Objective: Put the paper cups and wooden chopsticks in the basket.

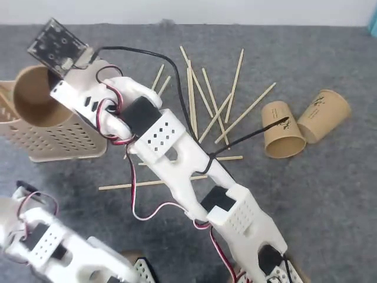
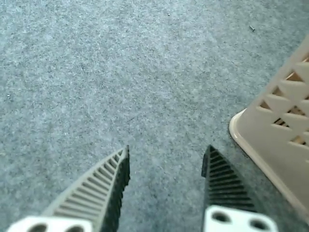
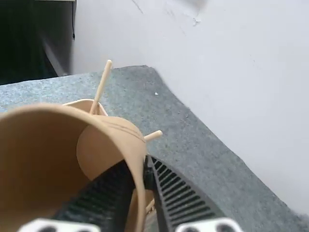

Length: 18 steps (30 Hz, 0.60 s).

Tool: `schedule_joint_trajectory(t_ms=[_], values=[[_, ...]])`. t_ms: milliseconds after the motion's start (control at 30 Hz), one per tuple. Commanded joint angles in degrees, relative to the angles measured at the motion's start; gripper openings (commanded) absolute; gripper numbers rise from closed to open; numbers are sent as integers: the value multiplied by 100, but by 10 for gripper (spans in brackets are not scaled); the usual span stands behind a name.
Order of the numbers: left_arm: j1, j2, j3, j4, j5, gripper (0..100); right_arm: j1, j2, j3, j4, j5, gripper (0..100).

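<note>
Your right gripper (image 3: 144, 164) has its jaws pinched on the wall of a paper cup (image 3: 43, 154), one jaw inside the mouth and one outside. In the high view that cup sits mouth-up over the top of the basket (image 1: 59, 141) at the table's (image 1: 330, 194) left side. It looks ready to drop in, but you have not let go of it yet.

Your left gripper (image 2: 167, 152) hangs part open and empty over bare grey table, just beside a corner of the basket.

I'd put you early in the job. At least two stick ends (image 3: 104, 79) rise by the basket rim behind the held cup, probably chopsticks already inside, though I can't be sure.

By count there are at least four cups: the one you hold, one already in the basket under it, and two cups on their sides (image 1: 281, 131), touching each other, well apart from the basket on the right. Loose chopsticks (image 1: 203, 109) lie scattered mid-table, partly under your arm. I make out about eleven, all yet to be picked up.
</note>
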Motion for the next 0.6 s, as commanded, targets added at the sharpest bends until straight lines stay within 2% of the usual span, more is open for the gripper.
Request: schedule_joint_trajectory(t_ms=[0, 100, 200, 267, 567], values=[[105, -193, -22, -9, -53, 235, 207, -312, -220, 92, 70, 9], [193, -193, -13, 0, -62, 235, 207, -224, -255, 92, -114, 57], [193, -193, -13, 0, -62, 235, 215, -207, -264, 110, -563, 202], [193, -193, -13, 9, -62, 235, 215, -233, -273, 110, -695, 257], [202, -193, -13, 9, -281, 235, 233, -971, -229, 92, -695, 226]])
